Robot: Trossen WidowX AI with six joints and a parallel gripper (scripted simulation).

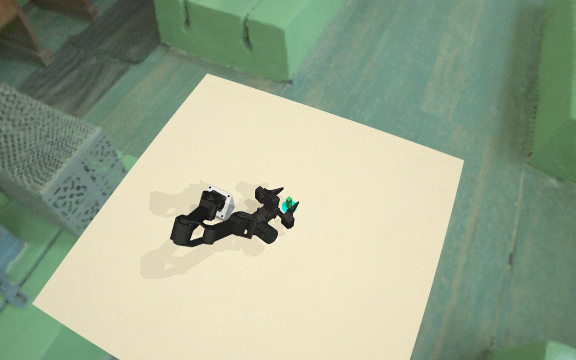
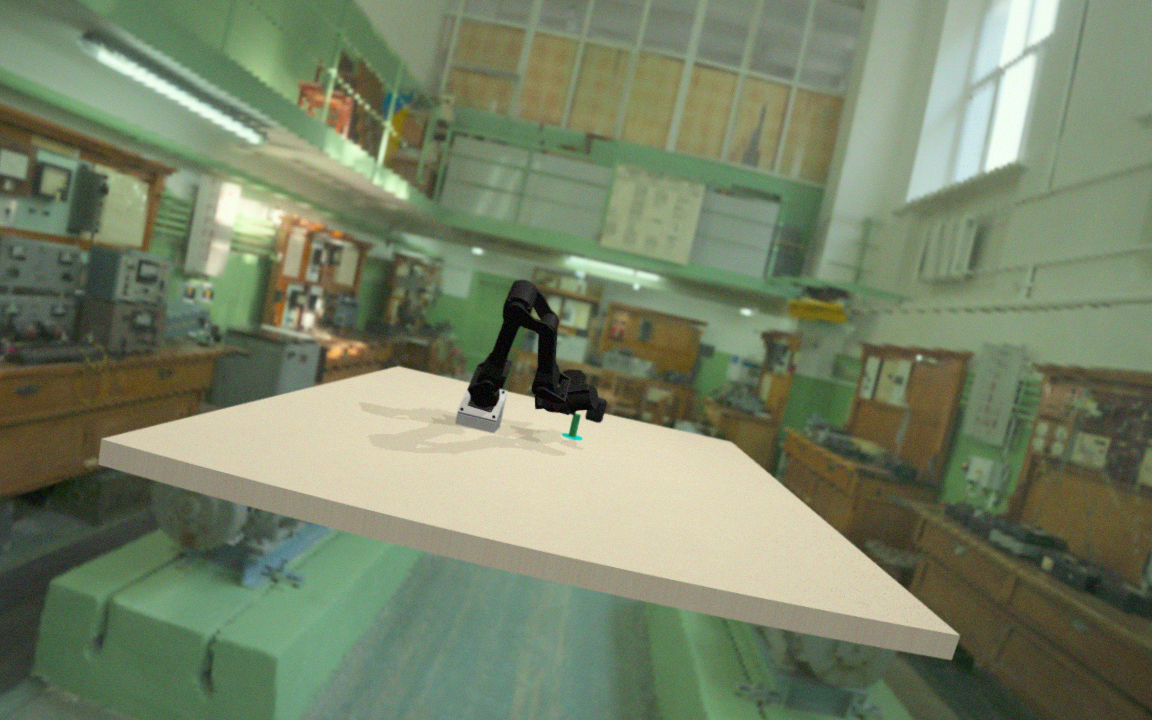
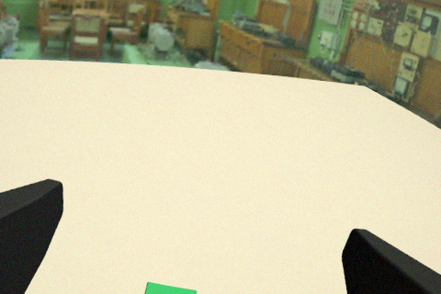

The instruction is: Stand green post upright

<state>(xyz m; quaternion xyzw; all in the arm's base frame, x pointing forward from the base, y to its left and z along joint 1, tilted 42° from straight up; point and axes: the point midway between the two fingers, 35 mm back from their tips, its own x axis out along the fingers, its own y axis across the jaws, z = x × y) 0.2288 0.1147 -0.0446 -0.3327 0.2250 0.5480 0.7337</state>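
Note:
The green post [image 1: 288,202] [image 2: 575,425] stands upright inside the cyan circle [image 1: 283,207] [image 2: 566,437], with cyan showing around its foot. In the wrist view only the top end of the post [image 3: 171,288] shows, at the lower edge, and the circle is out of sight. My gripper [image 1: 290,196] [image 3: 208,224] is wide open with nothing between its fingers. In the wrist view the fingertips stand well apart to the left and right, clear of the post's top. In the exterior view the gripper's body is just above the post, and its fingers cannot be made out.
The pale table [image 1: 348,268] [image 2: 652,519] [image 3: 207,147] carries the arm's light base [image 1: 231,208] [image 2: 478,419], to the left of the circle in the top and exterior views. The arm's shadows fall on the table around the base. The table's far edge crosses the upper part of the wrist view.

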